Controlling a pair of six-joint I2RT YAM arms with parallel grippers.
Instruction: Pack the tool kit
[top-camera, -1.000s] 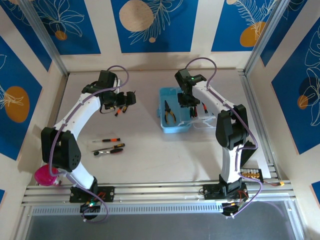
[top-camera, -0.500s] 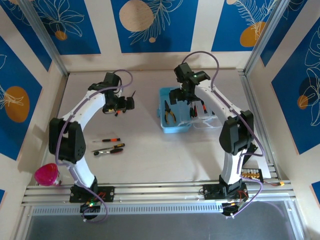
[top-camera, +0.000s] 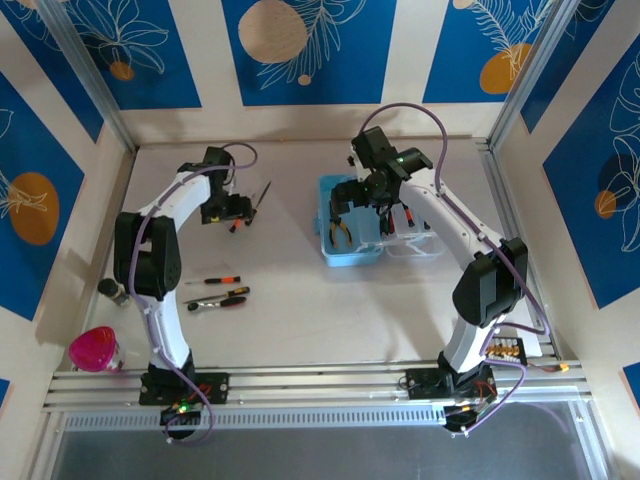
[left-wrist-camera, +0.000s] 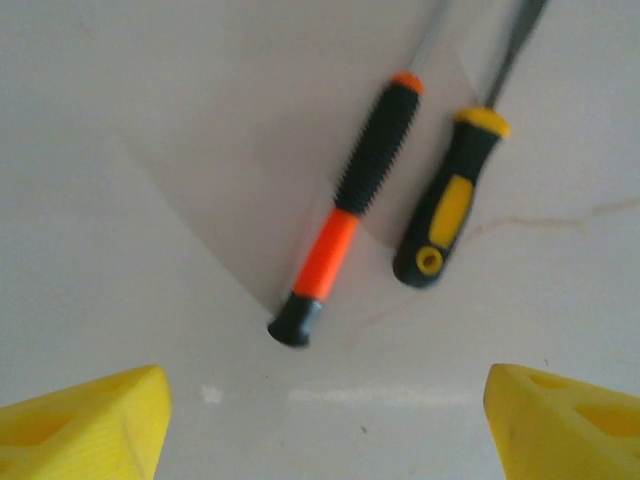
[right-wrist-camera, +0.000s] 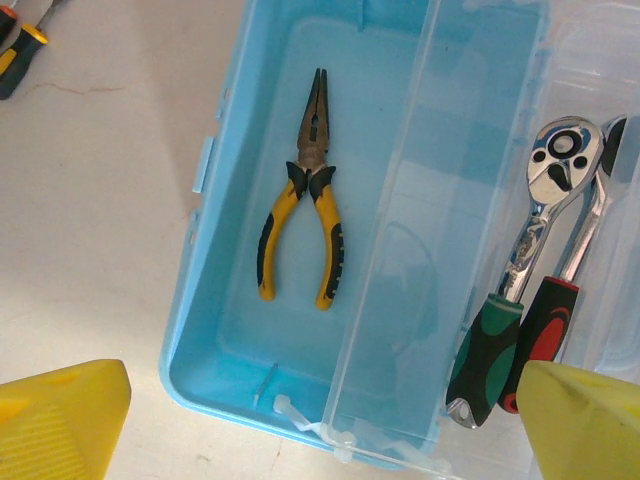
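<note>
Leftmost, a pink plastic cup (top-camera: 93, 350) stands at the table (top-camera: 300, 330) edge, no part of the kit. Three small tools (top-camera: 218, 300) lie unpacked on the near table. Farther back, the left gripper (left-wrist-camera: 322, 390) hangs released, its yellow fingers wide and empty, above an orange-and-black-handled screwdriver (left-wrist-camera: 350, 210) and a yellow-and-black-handled screwdriver (left-wrist-camera: 445, 200) lying side by side; the spread suits straddling one handle, probably the orange one. Right of centre, the translucent light-blue plastic case (right-wrist-camera: 215, 300) sits open with yellow-handled needle-nose pliers (right-wrist-camera: 305, 200) in its tray. The right gripper (right-wrist-camera: 322, 375) hovers over it, likewise released and empty. Rightmost, a green-handled ratchet wrench (right-wrist-camera: 515, 280) and a red-handled one (right-wrist-camera: 548, 325) appear to rest on the folded-back clear lid (right-wrist-camera: 600, 80), so they likely need moving before closing.
</note>
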